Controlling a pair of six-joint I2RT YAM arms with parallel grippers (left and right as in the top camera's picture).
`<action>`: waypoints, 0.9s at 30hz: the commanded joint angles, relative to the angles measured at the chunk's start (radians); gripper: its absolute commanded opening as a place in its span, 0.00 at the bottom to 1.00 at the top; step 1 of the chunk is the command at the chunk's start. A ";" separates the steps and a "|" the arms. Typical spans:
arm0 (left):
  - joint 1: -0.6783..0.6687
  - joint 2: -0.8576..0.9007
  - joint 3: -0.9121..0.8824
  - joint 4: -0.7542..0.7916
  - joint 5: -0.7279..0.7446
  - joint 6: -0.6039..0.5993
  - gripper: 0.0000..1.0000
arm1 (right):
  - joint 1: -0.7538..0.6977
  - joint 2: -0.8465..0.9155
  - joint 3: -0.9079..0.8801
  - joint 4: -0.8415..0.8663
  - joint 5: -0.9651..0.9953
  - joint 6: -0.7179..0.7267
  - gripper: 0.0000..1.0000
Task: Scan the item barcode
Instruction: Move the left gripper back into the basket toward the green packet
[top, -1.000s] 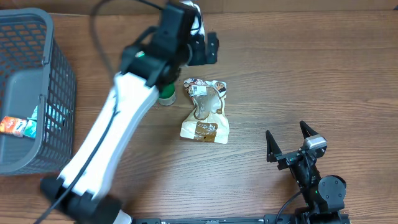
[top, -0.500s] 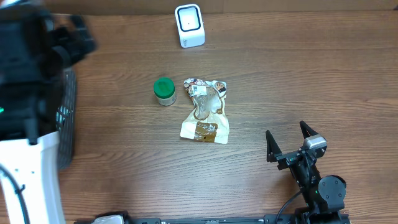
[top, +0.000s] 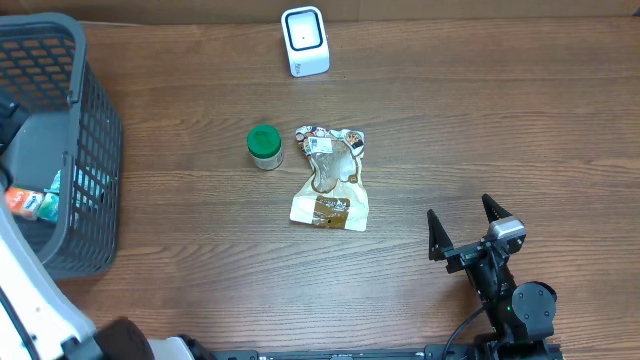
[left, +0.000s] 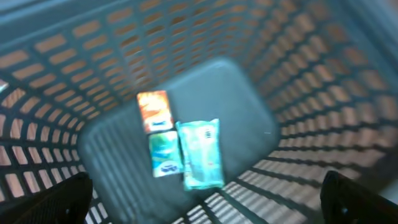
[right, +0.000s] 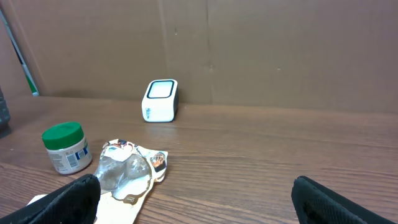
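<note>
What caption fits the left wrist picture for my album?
Jaws wide open above a gray basket holding an orange packet, a green packet and a teal pack.

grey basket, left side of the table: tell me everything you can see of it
The grey plastic basket stands upright on the wooden table at its left edge, partly cut off by the overhead view. Its walls are an open lattice of slots under a solid rim; the floor is a plain solid panel. The left wrist view is blurred, but three flat items lie together on that floor: an orange packet, a green-and-white packet and a teal pouch.
</note>
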 joint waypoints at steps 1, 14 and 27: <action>0.046 0.055 -0.002 -0.012 0.045 -0.019 0.92 | -0.004 -0.010 -0.011 0.004 0.002 -0.001 1.00; 0.077 0.357 -0.003 -0.053 0.133 0.128 0.54 | -0.004 -0.010 -0.011 0.004 0.002 -0.001 1.00; 0.024 0.557 -0.003 0.009 0.210 0.204 0.65 | -0.004 -0.010 -0.011 0.004 0.002 -0.002 1.00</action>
